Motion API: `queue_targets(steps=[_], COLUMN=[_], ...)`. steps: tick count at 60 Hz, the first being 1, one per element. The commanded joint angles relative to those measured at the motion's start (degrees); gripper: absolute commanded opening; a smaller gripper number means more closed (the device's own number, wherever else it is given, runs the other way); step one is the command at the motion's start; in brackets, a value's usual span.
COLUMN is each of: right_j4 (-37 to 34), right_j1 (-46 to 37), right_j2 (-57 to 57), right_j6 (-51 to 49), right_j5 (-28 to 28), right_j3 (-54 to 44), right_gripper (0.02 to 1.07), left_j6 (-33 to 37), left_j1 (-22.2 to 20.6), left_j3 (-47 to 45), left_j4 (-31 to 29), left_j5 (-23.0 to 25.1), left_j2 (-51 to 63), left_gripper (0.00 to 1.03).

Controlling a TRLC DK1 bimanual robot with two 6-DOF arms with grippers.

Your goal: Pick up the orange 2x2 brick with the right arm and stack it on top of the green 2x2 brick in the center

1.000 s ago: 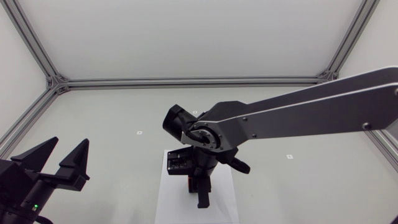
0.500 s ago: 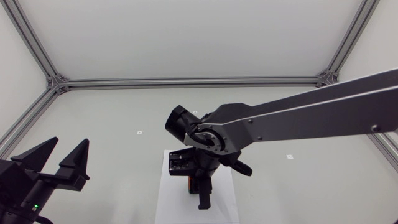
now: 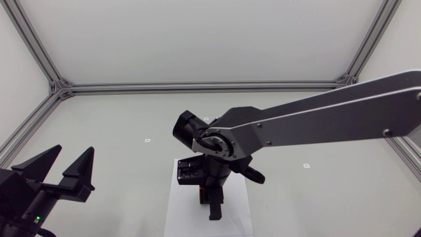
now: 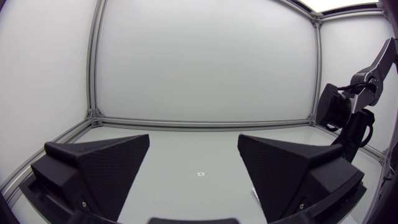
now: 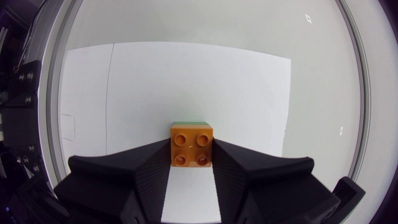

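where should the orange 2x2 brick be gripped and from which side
Grip the orange 2x2 brick by two opposite flat side walls, coming from above its studs. The walls are smooth and parallel, so the broad fingers seat flush, and the studded top stays free. The right gripper is shut on it exactly so, with the green 2x2 brick's edge showing just beyond.

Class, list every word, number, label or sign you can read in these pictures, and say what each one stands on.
None can be read in any view.
Small square markers on the table: too small to tell if they carry print.
Studs of the orange brick: any lettering too blurred to read.
The white sheet: blank.
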Motion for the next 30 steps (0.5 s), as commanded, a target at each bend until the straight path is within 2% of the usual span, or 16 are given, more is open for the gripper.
queue_targets(steps=[1, 19, 30], right_j4=[-1.36, -0.74, -0.74], right_j1=[-0.11, -0.73, -1.17], right_j2=[5.79, -0.89, -1.25], right_j6=[0.19, 1.51, 1.51], right_j5=[1.18, 0.83, 0.13], right_j3=[-4.38, -3.94, -4.29], right_gripper=[0.26, 0.26, 0.26], left_j6=[-1.15, -1.15, -1.15], left_j1=[-0.4, -0.4, -0.31], left_j3=[-2.35, -2.35, -2.35], left_j4=[-0.58, -0.58, -0.58], left_j5=[-0.17, -0.17, -0.17], left_j2=[-0.15, -0.15, -0.15], left_gripper=[0.99, 0.99, 0.99])
